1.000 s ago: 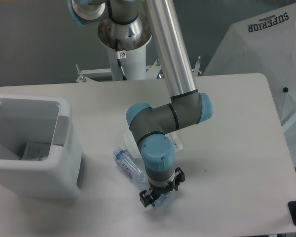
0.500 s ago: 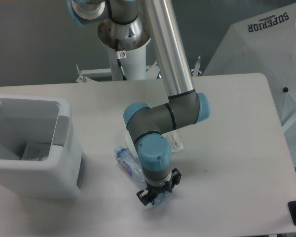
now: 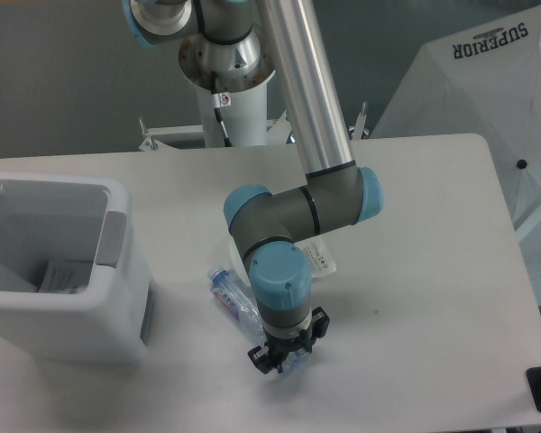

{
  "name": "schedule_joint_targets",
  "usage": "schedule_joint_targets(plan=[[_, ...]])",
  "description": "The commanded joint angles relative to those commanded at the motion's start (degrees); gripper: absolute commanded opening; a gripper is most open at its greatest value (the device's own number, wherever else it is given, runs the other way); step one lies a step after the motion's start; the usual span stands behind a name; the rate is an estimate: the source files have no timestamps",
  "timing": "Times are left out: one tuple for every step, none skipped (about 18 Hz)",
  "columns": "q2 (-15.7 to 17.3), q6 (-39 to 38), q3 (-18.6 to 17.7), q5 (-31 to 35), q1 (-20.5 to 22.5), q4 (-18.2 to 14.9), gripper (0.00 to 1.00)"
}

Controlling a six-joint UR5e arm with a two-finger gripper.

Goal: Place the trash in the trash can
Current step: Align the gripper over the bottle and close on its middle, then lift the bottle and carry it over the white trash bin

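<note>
Bottle beneath downward-pointing gripper

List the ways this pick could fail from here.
The gripper sits at the far end of the crushed bottle, away from its cap, so a grab there might let it swing or slip out. The wrapper lies right beside the arm's wrist and could get dragged. The trash can has a tall wall, so a low carry may hit its rim.

White table before a grey wall; at right, a white umbrella marked SUPERIOR
</note>
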Motion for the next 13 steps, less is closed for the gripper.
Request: schedule_joint_targets(plan=[[1.93,0.00,0.18,0.00,0.09,0.00,0.64],[3.86,0.26,0.27,0.17,0.09,0.00,0.64],[5.71,0.79,0.79,0.26,0.26,0.09,0.64],[7.21,1.14,1.84,0.35,0.35,0.26,0.64],[8.26,1.32,3.33,0.44,0.35,0.96,0.64],[8.88,1.32,4.91,0.61,0.53,2.53,0.64],[9.59,1.23,6.40,0.70,0.61,4.55,0.64],[10.38,1.14,7.81,0.70,0.70,6.14,0.64],[11.25,1.14,8.96,0.62,0.79,7.37,0.64],[12.22,1.23,10.19,0.61,0.79,7.82,0.64],[13.45,1.23,10.98,0.61,0.70,7.91,0.64],[14.77,1.14,11.34,0.53,0.70,7.91,0.64],[16.08,0.88,11.78,0.35,0.70,8.26,0.64]])
